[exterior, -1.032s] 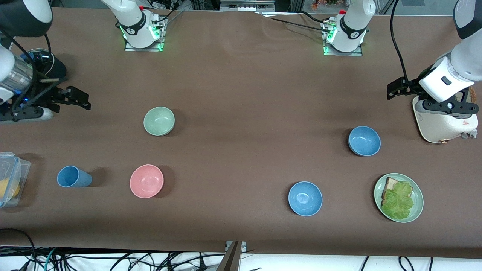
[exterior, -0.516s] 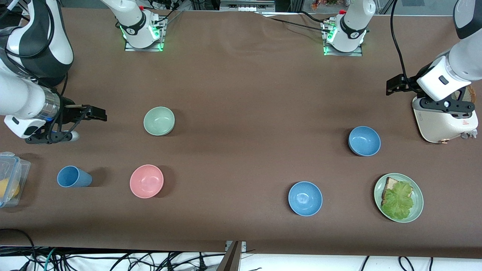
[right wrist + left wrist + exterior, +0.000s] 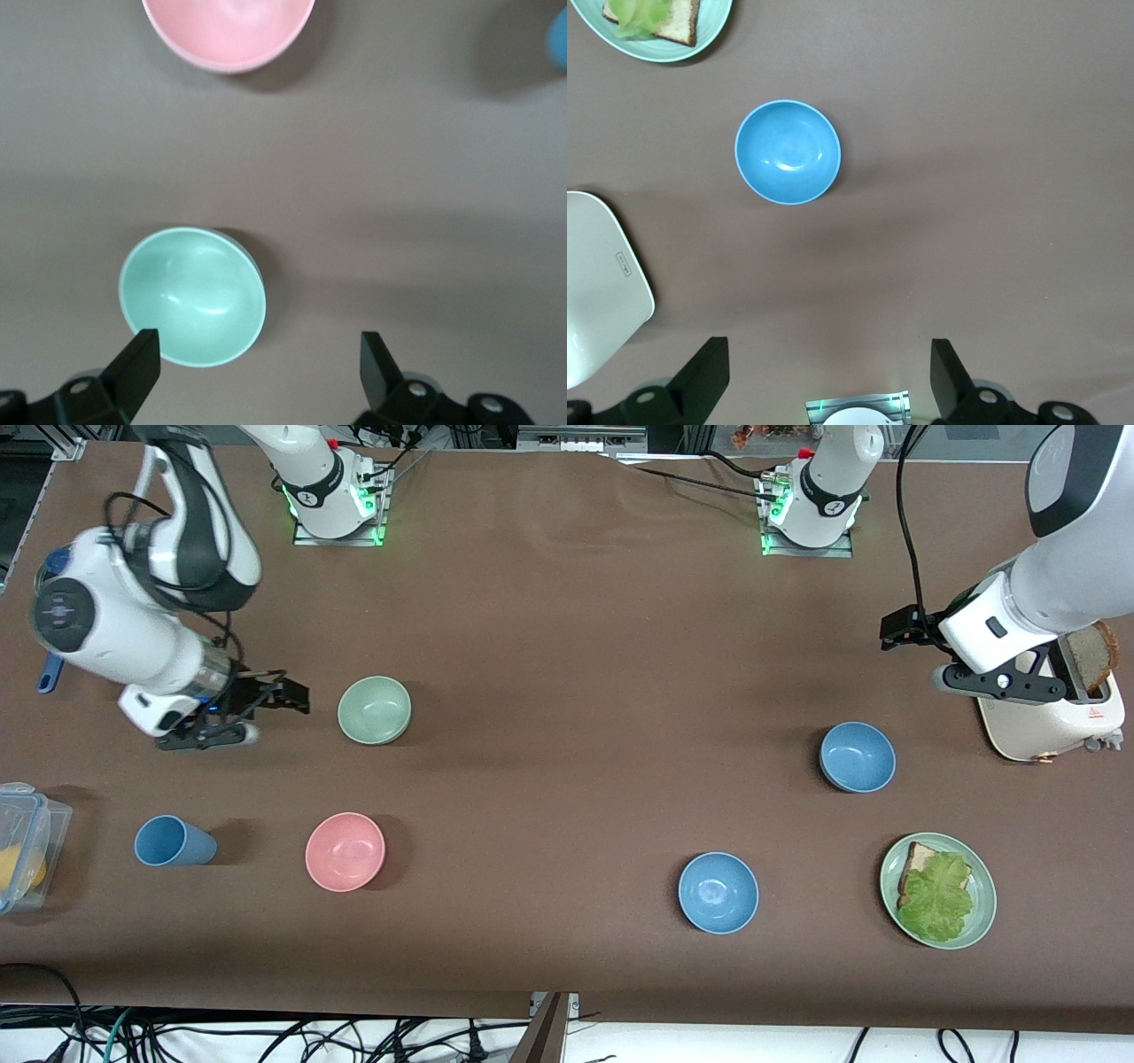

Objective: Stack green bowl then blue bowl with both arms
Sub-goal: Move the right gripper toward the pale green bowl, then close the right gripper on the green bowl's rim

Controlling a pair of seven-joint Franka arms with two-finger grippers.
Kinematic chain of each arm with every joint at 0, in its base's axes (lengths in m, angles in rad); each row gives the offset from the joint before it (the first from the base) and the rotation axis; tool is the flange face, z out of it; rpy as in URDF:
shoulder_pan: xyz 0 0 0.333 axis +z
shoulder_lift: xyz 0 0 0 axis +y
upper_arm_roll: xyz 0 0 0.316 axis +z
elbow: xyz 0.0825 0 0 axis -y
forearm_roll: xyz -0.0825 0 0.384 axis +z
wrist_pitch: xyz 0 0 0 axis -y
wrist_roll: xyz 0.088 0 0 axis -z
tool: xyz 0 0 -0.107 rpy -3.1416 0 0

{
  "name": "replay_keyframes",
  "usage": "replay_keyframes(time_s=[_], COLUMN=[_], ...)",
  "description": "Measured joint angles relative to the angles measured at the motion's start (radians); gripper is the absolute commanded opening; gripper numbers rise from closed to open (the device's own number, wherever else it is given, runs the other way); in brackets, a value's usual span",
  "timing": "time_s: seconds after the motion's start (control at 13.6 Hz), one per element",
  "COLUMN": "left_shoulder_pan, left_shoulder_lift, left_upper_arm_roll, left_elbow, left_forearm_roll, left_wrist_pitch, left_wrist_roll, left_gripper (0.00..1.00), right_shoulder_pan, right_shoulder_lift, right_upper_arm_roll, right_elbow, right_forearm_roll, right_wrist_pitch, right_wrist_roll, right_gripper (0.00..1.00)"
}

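Note:
The pale sage-green bowl (image 3: 374, 709) sits upright toward the right arm's end of the table. My right gripper (image 3: 291, 695) is open and empty, over bare table beside this bowl. In the right wrist view the green bowl (image 3: 192, 297) lies just ahead of the open gripper (image 3: 257, 372), nearer one finger. The muted blue bowl (image 3: 857, 756) sits toward the left arm's end. My left gripper (image 3: 899, 631) is open and empty, over bare table beside the toaster. In the left wrist view the blue bowl (image 3: 788, 151) lies well ahead of that gripper (image 3: 826, 376).
A pink bowl (image 3: 345, 851) and a blue cup (image 3: 173, 841) lie nearer the camera than the green bowl. A glossy sky-blue bowl (image 3: 718, 892), a green plate (image 3: 986, 895) with bread and lettuce, a white toaster (image 3: 1045, 717) and a clear container (image 3: 22, 841) also stand on the table.
The right arm has swung in from the table's end, bringing its open gripper close beside the green bowl. The left gripper has shifted slightly away from the toaster toward the table's middle.

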Motion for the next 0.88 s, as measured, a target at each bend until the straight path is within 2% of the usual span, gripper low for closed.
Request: replay_keyframes(time_s=[0.22,0.44,0.52,0.59,0.66,0.81,0.88], left_shoulder_pan=[0.000,0.000,0.000,0.000,0.002,0.007,0.012], left_shoulder_lift=[-0.010,-0.014,-0.014,-0.014,-0.014,-0.014,-0.014], left_upper_arm_roll=[-0.016,-0.019,-0.019,-0.019,-0.019,-0.018,-0.016], left_elbow=[0.000,0.000,0.000,0.000,0.000,0.000,0.000], left_forearm_roll=[0.000,0.000,0.000,0.000,0.000,0.000,0.000], left_wrist_pitch=[0.004,0.020,0.023,0.026,0.028,0.030,0.030], left_wrist_roll=[0.000,0.000,0.000,0.000,0.000,0.000,0.000], left_gripper=[1.00,1.00,1.00,1.00,1.00,1.00,1.00], right_shoulder_pan=[0.000,0.000,0.000,0.000,0.000,0.000,0.000], right_shoulder_lift=[0.016,0.082,0.103,0.119,0.131,0.143,0.142], right_upper_arm_roll=[0.009,0.023,0.032,0.039,0.043,0.044,0.047], right_elbow=[-0.139,-0.215,-0.240,-0.260,-0.273,-0.279,-0.279], right_forearm_roll=[0.000,0.000,0.000,0.000,0.000,0.000,0.000], right_wrist_pitch=[0.186,0.361,0.420,0.465,0.492,0.505,0.506], right_wrist_roll=[0.000,0.000,0.000,0.001,0.001,0.001,0.001], right_gripper=[0.99,0.99,0.96,0.88,0.69,0.16,0.00])
